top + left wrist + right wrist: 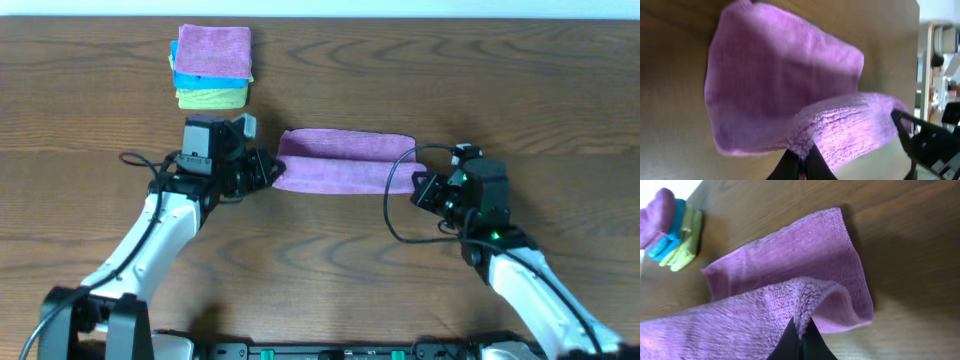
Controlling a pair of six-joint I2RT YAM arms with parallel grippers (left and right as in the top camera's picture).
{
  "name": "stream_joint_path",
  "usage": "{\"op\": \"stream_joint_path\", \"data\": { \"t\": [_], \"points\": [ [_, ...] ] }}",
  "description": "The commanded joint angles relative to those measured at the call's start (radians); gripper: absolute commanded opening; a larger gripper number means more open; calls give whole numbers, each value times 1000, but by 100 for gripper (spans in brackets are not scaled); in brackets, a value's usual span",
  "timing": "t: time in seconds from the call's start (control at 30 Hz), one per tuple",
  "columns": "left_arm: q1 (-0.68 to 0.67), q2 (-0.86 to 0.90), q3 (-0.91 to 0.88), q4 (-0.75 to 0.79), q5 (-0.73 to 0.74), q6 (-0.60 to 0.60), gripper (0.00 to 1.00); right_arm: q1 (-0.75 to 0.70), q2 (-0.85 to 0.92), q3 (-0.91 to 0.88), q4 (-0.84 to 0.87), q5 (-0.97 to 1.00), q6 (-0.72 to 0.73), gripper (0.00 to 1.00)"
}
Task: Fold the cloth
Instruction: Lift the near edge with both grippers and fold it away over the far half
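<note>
Two grippers are clamped on the purple cloth (345,160), one at each short end. The left gripper (270,168) has its fingers pressed together on the near edge at the cloth's left end. The right gripper (420,183) pinches the same edge at the cloth's right end. That pinched edge is raised and curls over the rest of the cloth, which lies flat on the wooden table (560,80). Beyond the cloth's left end, well apart, sits a stack of folded cloths (212,68), purple over blue over yellow-green.

No readable text, label or number shows, as far as these blurry views reveal.
</note>
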Motion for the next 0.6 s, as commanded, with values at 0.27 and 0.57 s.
{"op": "stream_joint_path", "data": {
  "t": [0.27, 0.57],
  "points": [
    [8, 213, 4, 250, -113, -100, 6, -7, 238, 200, 44, 60, -124, 1],
    [7, 337, 21, 406, -119, -149, 6, -7, 404, 327, 44, 64, -175, 1]
  ]
}}
